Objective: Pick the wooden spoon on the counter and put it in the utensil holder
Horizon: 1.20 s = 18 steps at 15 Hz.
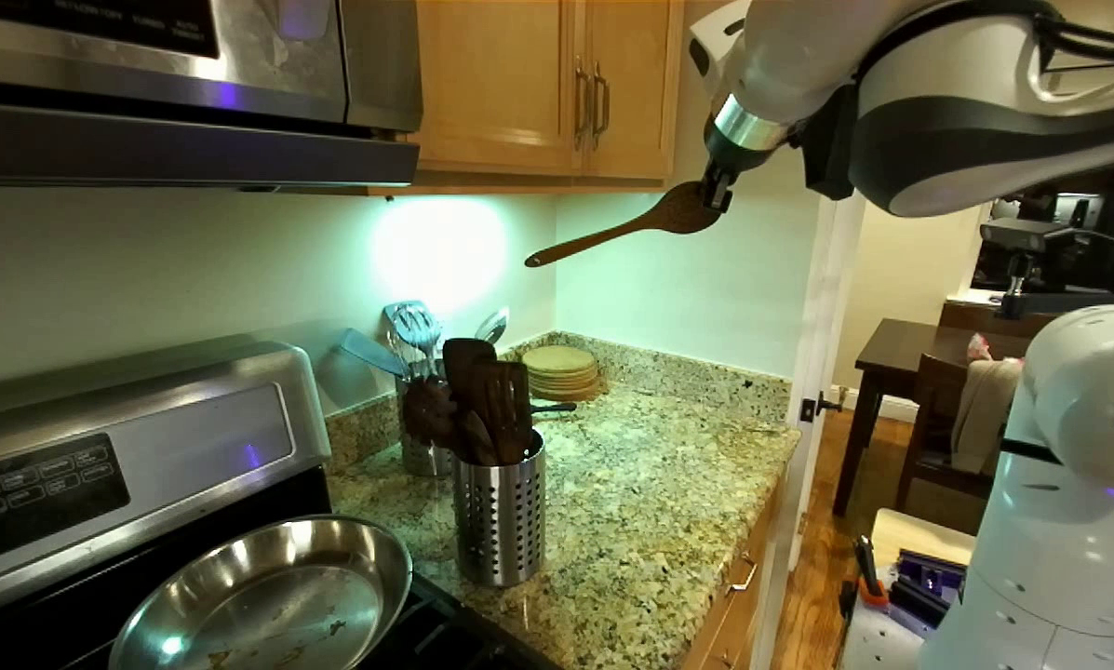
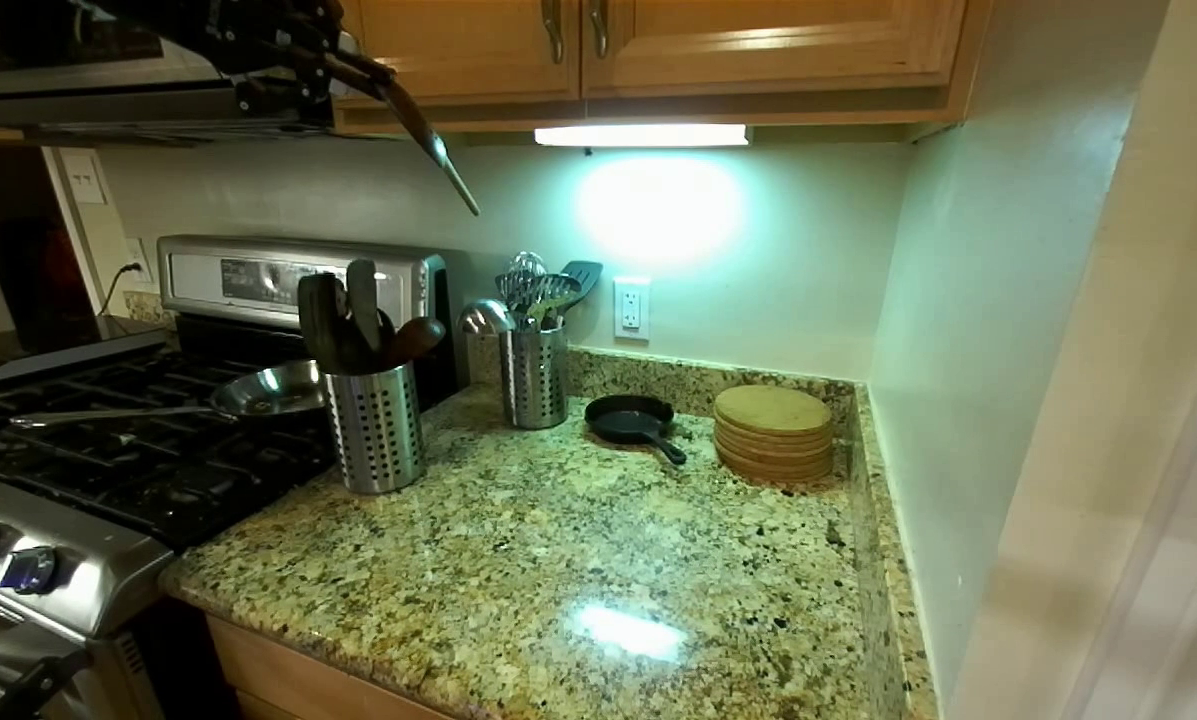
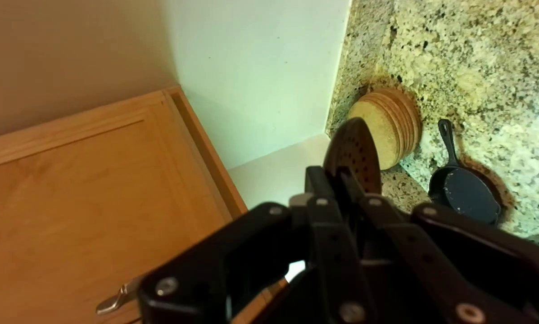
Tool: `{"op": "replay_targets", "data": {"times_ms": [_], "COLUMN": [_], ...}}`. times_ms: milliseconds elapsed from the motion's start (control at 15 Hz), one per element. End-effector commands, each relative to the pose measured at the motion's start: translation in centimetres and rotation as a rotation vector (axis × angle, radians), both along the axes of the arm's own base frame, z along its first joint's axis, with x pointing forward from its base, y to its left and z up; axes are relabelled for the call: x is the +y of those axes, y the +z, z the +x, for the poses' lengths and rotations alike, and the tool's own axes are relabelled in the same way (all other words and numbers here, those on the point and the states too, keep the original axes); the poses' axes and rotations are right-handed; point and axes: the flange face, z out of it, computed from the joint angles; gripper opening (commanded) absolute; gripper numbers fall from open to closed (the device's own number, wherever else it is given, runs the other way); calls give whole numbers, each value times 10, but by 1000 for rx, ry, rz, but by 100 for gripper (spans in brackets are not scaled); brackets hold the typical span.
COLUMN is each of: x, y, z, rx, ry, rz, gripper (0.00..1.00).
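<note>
The wooden spoon (image 1: 651, 221) hangs in the air in the claw (image 1: 717, 198), its bowl pinched between the fingertips and its handle sticking out sideways, sloping down so that the tip is its lowest part. The claw is closed on that bowl; in the wrist view the rounded end shows just past the fingertips. The spoon is well above the level of the utensil holder (image 1: 499, 521), apart from it and from the dark utensils (image 1: 470, 395) standing in it; whether it is straight over the holder I cannot tell. It is brown wood, with a long straight handle, a small hole near the handle's tip and an oval bowl marked with dark dots. The white arm (image 1: 985, 130) reaches across far above the holder's height, its wrist bent so that the claw points mostly sideways. The holder itself, a silver cylinder pierced with rows of holes, is upright on the worktop (image 2: 518, 560). Just beside it is the stove (image 2: 88, 450), carrying a steel frying pan (image 1: 361, 544). On the holder's wall side stands another metal canister (image 2: 535, 385) with a ladle (image 2: 486, 316); farther from the holder lie a small black pan (image 2: 626, 422) and a stack of round discs (image 2: 773, 447).
</note>
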Motion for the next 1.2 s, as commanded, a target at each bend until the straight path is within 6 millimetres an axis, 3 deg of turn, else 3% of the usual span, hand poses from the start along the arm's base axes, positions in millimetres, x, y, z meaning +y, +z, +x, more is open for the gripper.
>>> {"op": "replay_targets", "data": {"times_ms": [0, 600, 1133], "x": [7, 26, 39], "y": [0, -14, -18], "z": [3, 11, 5], "rx": [65, 198, 298], "ry": [85, 242, 359], "rz": [-114, -305, -414], "gripper": [5, 5, 5]}}
